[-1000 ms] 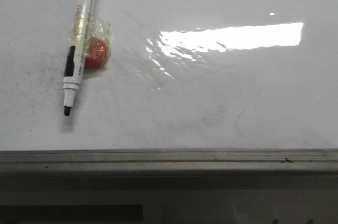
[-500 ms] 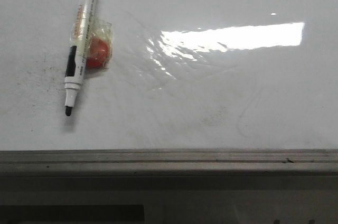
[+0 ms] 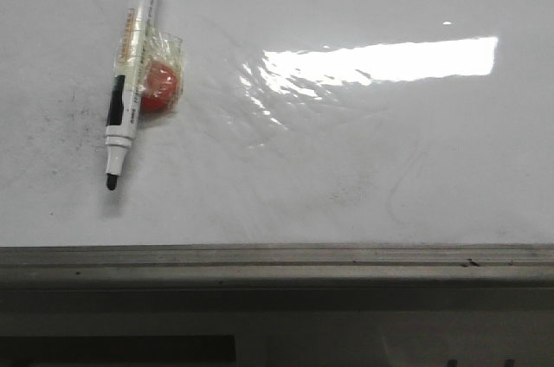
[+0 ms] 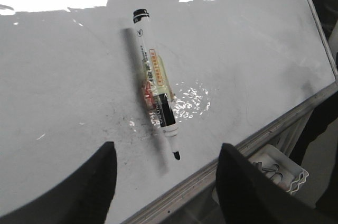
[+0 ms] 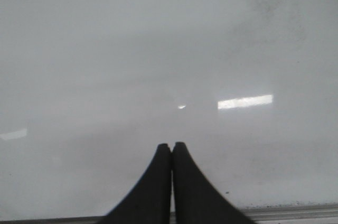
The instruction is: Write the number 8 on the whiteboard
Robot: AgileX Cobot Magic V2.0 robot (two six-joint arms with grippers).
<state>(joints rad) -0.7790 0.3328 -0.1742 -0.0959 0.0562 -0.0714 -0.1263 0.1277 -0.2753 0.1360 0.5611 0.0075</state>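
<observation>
White board (image 3: 363,151) bare of any 8, only faint grey smudges. Pen (image 3: 130,68) uncapped near the left edge, tip toward the near rail (image 3: 277,263), a red lump (image 3: 157,86) taped to it, probably a grip aid. Left gripper (image 4: 166,182) spread wide above the tip: best lowered square across the barrel, closed gently. Right gripper (image 5: 171,152) pressed shut, empty. Unchanged from a second ago, pen perhaps nudged slightly.

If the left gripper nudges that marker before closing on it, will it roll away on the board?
Probably not far. The marker has a red lump taped to its side, which should stop rolling. The glossy whiteboard looks slick, so it may slide or pivot instead. The uncapped tip could smear.
</observation>
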